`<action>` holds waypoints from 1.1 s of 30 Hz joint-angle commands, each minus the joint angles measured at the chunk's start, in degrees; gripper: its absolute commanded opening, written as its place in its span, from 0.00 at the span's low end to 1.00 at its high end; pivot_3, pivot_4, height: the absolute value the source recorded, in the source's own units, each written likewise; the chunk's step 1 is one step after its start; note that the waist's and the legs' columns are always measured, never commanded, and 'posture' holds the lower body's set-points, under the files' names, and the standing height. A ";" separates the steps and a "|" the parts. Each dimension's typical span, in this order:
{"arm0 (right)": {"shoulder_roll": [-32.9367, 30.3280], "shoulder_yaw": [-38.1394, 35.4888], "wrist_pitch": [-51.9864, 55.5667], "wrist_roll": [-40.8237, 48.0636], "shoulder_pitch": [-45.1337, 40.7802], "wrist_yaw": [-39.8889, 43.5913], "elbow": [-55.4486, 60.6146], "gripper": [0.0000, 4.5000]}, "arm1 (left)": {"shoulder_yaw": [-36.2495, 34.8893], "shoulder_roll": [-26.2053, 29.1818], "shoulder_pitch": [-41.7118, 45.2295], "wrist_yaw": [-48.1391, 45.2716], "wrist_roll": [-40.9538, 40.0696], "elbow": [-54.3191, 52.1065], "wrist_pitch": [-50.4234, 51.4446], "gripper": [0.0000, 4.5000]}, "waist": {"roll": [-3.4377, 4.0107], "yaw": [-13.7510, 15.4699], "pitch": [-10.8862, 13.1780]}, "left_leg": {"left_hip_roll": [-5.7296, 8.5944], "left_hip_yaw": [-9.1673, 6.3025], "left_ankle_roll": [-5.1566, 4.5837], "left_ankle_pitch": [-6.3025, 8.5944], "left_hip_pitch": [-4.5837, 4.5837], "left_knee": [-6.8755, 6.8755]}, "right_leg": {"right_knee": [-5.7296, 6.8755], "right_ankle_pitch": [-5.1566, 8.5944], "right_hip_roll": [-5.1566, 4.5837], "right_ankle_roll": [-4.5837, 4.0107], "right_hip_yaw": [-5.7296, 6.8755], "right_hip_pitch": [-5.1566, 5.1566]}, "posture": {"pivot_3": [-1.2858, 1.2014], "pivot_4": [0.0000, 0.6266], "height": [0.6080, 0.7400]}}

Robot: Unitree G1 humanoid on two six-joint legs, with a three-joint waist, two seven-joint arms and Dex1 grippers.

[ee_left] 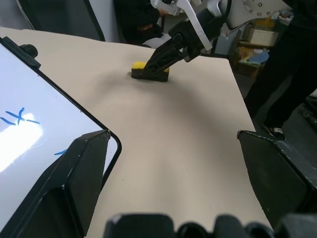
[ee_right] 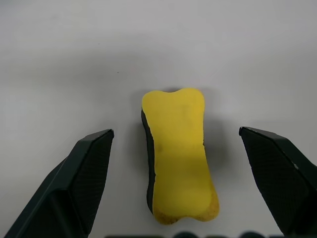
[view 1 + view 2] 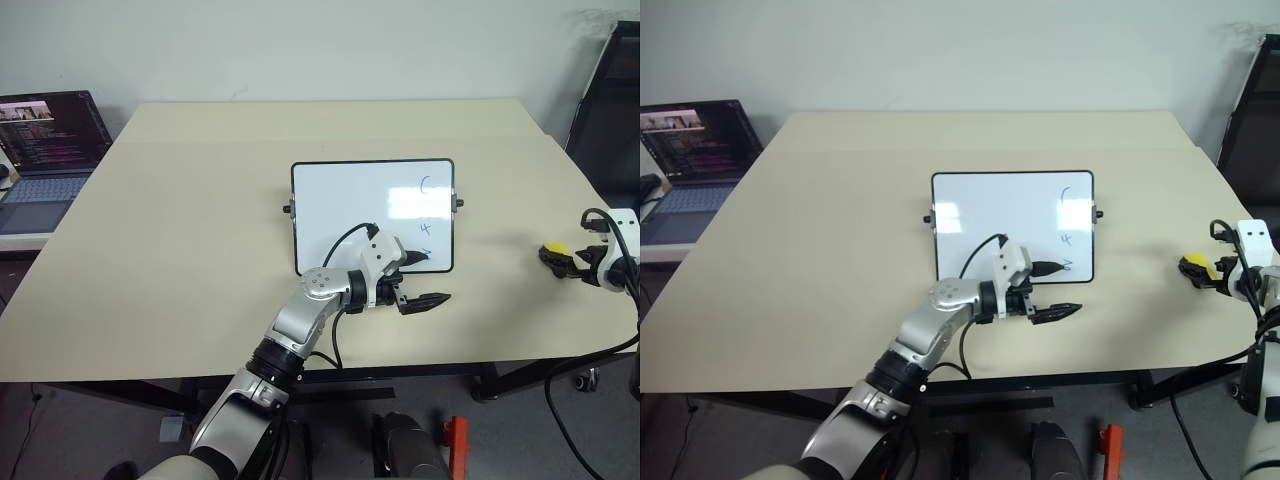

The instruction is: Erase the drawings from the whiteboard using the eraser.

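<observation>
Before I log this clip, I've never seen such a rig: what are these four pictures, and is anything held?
It is a humanoid robot with two arms, each ending in a two-fingered claw. Two pictures look down from its head; the other two look along each wrist. On the beige table stands a whiteboard with blue drawings; a laptop sits to its left. The left claw hovers open at the board's near right corner. The right claw is open, straddling the yellow eraser that lies on the table. Nothing is held yet.
</observation>
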State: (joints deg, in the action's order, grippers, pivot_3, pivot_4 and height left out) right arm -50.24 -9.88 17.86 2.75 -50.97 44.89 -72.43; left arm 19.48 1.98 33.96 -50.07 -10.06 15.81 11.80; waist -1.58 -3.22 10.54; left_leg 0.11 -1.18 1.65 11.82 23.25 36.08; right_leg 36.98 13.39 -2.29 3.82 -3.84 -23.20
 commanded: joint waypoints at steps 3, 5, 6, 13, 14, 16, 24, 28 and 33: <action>-1.49 0.33 0.26 -0.76 -0.55 0.62 0.31 0.95 | 0.30 -0.69 0.21 0.07 0.08 -2.44 -1.32 1.00 | 0.00 0.00 0.00 | 0.00 0.00 0.00 0.00 0.00 0.00 | 0.00 0.00 0.00 0.00 0.00 0.00 | 0.52 0.24 1.00; -1.58 0.49 0.43 -1.00 -0.66 0.98 0.31 0.95 | 0.32 -0.73 0.10 0.11 0.06 -2.48 -1.27 1.00 | 0.00 0.00 0.00 | 0.00 0.00 0.00 0.00 0.00 0.00 | 0.00 0.00 0.00 0.00 0.00 0.00 | 0.52 0.24 1.00; -1.63 0.55 0.45 -1.13 -0.73 1.07 0.31 0.95 | 0.33 -0.78 0.09 0.13 0.05 -2.45 -1.27 1.00 | 0.00 0.00 0.00 | 0.00 0.00 0.00 0.00 0.00 0.00 | 0.00 0.00 0.00 0.00 0.00 0.00 | 0.52 0.24 1.00; -1.53 0.49 0.21 -1.80 -1.15 -0.26 0.09 0.95 | 0.24 -0.88 0.11 0.19 0.05 -2.20 -1.31 1.00 | 0.00 0.00 0.00 | 0.00 0.00 0.00 0.00 0.00 0.00 | 0.00 -0.01 0.00 -0.01 0.00 0.00 | 0.52 0.24 1.00; -1.48 0.46 0.06 -1.78 -1.13 -0.41 0.08 0.95 | 0.22 -0.84 0.11 0.19 0.06 -2.18 -1.33 1.00 | 0.00 0.00 0.00 | 0.00 0.00 0.00 0.00 0.00 0.00 | 0.00 -0.01 0.00 -0.01 0.00 0.00 | 0.52 0.24 1.00; -1.25 0.66 -0.48 -1.87 -1.04 0.09 0.25 0.95 | 0.17 -0.75 0.07 0.19 0.09 -2.18 -1.38 1.00 | 0.00 0.00 0.00 | 0.00 0.00 0.00 0.00 0.00 0.00 | 0.01 -0.01 0.00 -0.01 0.00 0.00 | 0.52 0.24 1.00; -1.02 0.93 -0.58 -2.31 -1.09 -1.59 0.13 0.95 | 0.13 -0.72 0.10 0.25 0.12 -2.13 -1.45 1.00 | 0.01 -0.01 0.00 | 0.00 0.01 0.00 0.00 0.00 0.00 | 0.01 -0.01 0.00 -0.01 -0.01 0.00 | 0.52 0.24 1.00; -1.00 0.86 -0.90 -2.56 -0.96 -3.01 -0.05 0.93 | 0.13 -0.75 0.01 0.32 0.08 -2.17 -1.41 1.00 | 0.01 0.00 0.00 | 0.00 0.01 0.00 0.00 0.00 0.00 | 0.01 -0.01 0.00 -0.01 -0.01 0.00 | 0.52 0.24 1.00; -0.87 0.92 -1.35 -3.00 -1.02 -4.03 0.12 0.67 | 0.22 -0.65 -0.11 0.47 0.04 -2.37 -1.37 1.00 | 0.01 0.00 0.00 | 0.00 0.01 0.00 0.00 -0.01 0.00 | 0.01 -0.01 0.00 -0.01 -0.02 0.00 | 0.52 0.24 1.00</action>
State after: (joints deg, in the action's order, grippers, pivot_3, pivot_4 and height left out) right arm -50.23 -8.90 17.76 0.01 -50.97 41.93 -72.48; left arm 19.49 1.86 33.87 -49.51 -10.04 15.81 11.79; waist -1.57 -3.23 10.54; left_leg 0.11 -1.17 1.65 11.82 23.25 36.08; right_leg 36.98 13.38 -2.29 3.81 -3.86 -23.20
